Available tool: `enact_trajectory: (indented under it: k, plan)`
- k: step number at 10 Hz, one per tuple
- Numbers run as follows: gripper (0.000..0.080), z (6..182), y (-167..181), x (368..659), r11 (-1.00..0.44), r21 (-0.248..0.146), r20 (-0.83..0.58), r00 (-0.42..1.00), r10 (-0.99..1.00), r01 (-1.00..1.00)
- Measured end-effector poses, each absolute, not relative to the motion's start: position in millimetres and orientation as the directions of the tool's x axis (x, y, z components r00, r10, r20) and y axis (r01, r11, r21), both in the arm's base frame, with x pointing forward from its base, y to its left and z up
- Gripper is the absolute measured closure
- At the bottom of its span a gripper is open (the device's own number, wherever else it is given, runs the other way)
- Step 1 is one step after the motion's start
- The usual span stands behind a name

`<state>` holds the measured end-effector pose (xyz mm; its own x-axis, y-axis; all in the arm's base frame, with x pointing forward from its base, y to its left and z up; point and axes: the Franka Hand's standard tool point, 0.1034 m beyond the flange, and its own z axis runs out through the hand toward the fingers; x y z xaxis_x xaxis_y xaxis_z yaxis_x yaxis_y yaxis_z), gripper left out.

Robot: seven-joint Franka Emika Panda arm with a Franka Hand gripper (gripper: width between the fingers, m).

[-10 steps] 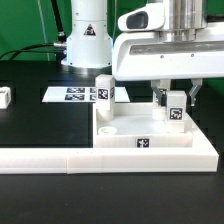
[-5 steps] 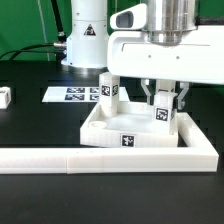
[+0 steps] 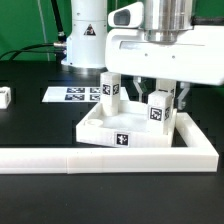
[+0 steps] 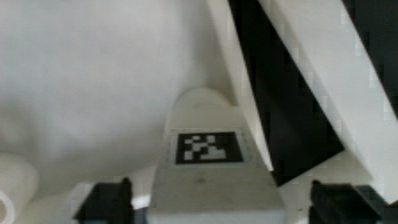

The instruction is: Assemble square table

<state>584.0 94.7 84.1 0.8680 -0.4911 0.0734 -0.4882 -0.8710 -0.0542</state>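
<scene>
Straddling a leg block [image 3: 158,113] standing on the square table [image 3: 145,138], claw [image 3: 163,99] spread, loose around it.

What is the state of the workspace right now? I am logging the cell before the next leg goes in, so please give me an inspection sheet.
Surface: the black work surface shows no spills or debris.
Job's things: the square table slab lies close inside the corner of the L-shaped rail. The first leg stands at its far side and the second leg nearer the front. A spare leg block lies at the exterior view's left edge.
Clutter: the marker board lies behind the slab.
Grippers: the gripper is open, straddling the second leg with small gaps either side.
Cables: a black cable runs along the back.
Surroundings: the white robot base and a green backdrop.
</scene>
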Motion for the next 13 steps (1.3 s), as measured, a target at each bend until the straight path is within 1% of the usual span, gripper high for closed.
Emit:
enact_trajectory:
  k: [1,2,3,4,6,7,11,12,13]
  plan:
    - [0.0193,93.1,88,583,-0.912,-0.051,0.079,0.909,-0.410,-0.407]
    - [0.0159,98.4,81,582,-0.939,-0.046,0.079,0.935,-0.345,-0.342]
    - [0.0159,101.1,76,581,-0.964,-0.038,0.074,0.961,-0.265,-0.263]
    - [0.0151,101.6,67,575,-0.986,-0.024,0.041,0.985,-0.168,-0.167]
    - [0.0150,102.3,51,567,-0.997,-0.018,-0.038,0.996,-0.077,-0.078]
    - [0.0150,107.3,43,570,-0.997,-0.020,-0.047,0.996,-0.073,-0.074]
    - [0.0150,104.7,43,569,-0.997,-0.019,-0.045,0.996,-0.077,-0.078]
    - [0.0150,104.3,38,568,-0.998,-0.021,-0.046,0.997,-0.057,-0.058]
    - [0.0150,102.4,19,561,-0.999,-0.032,-0.038,0.999,-0.026,-0.027]
